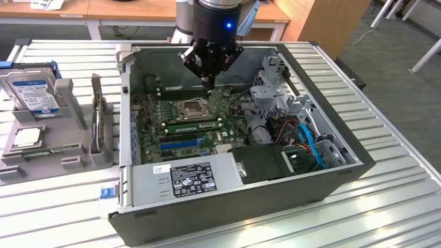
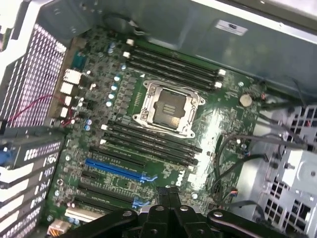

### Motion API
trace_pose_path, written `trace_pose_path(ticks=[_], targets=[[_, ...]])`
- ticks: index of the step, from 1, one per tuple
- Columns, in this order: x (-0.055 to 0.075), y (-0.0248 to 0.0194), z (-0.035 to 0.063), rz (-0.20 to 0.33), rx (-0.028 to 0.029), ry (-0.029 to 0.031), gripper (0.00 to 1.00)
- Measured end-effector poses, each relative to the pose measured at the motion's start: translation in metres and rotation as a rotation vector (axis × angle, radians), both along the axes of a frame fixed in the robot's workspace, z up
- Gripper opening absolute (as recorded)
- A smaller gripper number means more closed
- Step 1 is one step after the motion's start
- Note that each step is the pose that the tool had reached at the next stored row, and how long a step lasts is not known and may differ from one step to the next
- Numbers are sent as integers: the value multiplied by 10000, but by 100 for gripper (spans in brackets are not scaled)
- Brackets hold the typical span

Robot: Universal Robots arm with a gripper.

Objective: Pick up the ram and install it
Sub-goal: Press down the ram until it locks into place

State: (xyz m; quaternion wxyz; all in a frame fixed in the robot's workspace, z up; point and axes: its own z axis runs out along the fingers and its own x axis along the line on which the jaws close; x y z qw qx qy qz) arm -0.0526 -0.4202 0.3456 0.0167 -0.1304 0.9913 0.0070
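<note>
The gripper (image 1: 208, 78) hangs above the open computer case (image 1: 331, 178), over the middle of the motherboard (image 1: 180, 124), its black fingers (image 2: 168, 196) pressed together with nothing between them. In the exterior view a green ram stick (image 1: 194, 123) stands seated in a slot just on the near side of the open CPU socket (image 1: 191, 108), apart from the gripper, which is high above the socket's near side. In the wrist view the fingertips point down over the board's blue expansion slot (image 2: 116, 169) area, with the empty socket (image 2: 167, 108) and the two banks of black memory slots around it in plain sight; whether a stick sits in any of them cannot be told from that view. The case lies on its side on a slatted metal bench (image 1: 386, 206), with the power supply (image 1: 186, 178) along its near wall and the drive cage (image 1: 276, 95) toward the exterior view's right. Beside the case, at the bench's edge on the exterior view's left, a grey parts holder (image 1: 76, 155) carries a hard drive (image 1: 31, 93) with a blue-white label and a square silver processor (image 1: 28, 137).
</note>
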Motion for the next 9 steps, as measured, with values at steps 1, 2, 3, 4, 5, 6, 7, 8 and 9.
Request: trace_pose_path(ticks=[1, 2, 3, 4, 5, 6, 7, 8, 9], targets=[[0, 0, -1, -153, 1, 0, 10], [0, 0, -2, -536, 0, 3, 10], [0, 0, -2, -669, 0, 5, 10], [0, 0, -3, -800, 0, 7, 10], [0, 0, -3, -930, -1, 10, 10], [0, 0, -4, -1071, 0, 13, 10], [0, 0, -4, -1191, -1, 17, 10], [0, 0, -5, -1302, 0, 20, 10], [0, 0, -5, -1407, 0, 23, 10]])
